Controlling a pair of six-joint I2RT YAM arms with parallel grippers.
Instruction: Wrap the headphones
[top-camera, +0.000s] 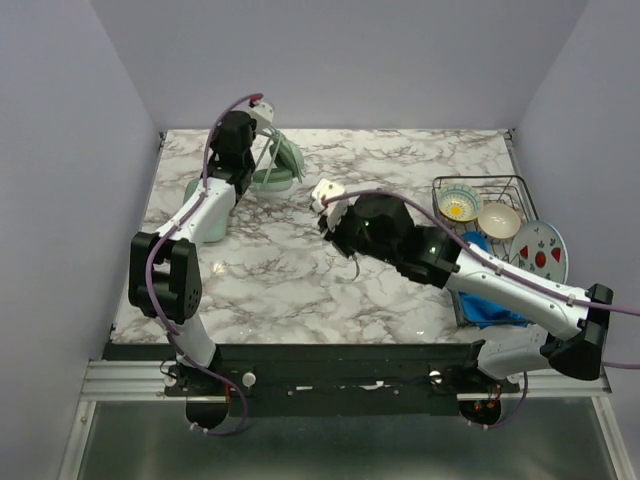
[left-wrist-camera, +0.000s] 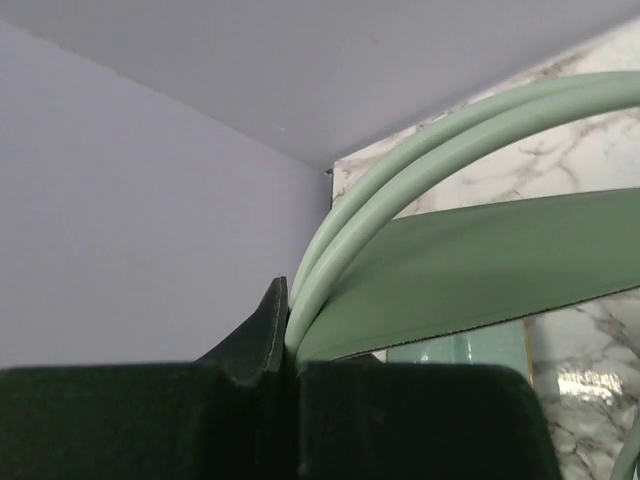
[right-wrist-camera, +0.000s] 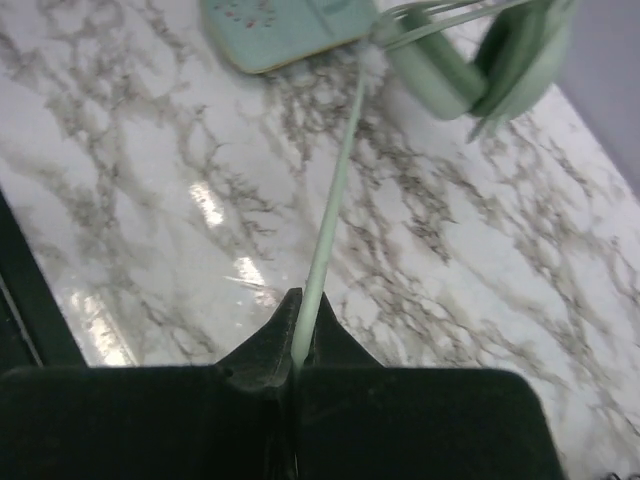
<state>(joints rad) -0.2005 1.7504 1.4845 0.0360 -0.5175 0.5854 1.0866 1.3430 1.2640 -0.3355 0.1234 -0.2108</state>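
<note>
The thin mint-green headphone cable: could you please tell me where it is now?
In the right wrist view, the cable runs from the right gripper up to the mint-green ear cups.

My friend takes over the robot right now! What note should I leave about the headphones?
Left gripper: shut on the headband of the pale mint-green over-ear headphones, at the marble table's far left.
Right gripper: shut on their thin mint cable, stretched straight from the ear cups.
A flat mint-green case lies beside them.
Done: both grips made.
To do: wind the cable around the headphones; no loops show yet.
</note>
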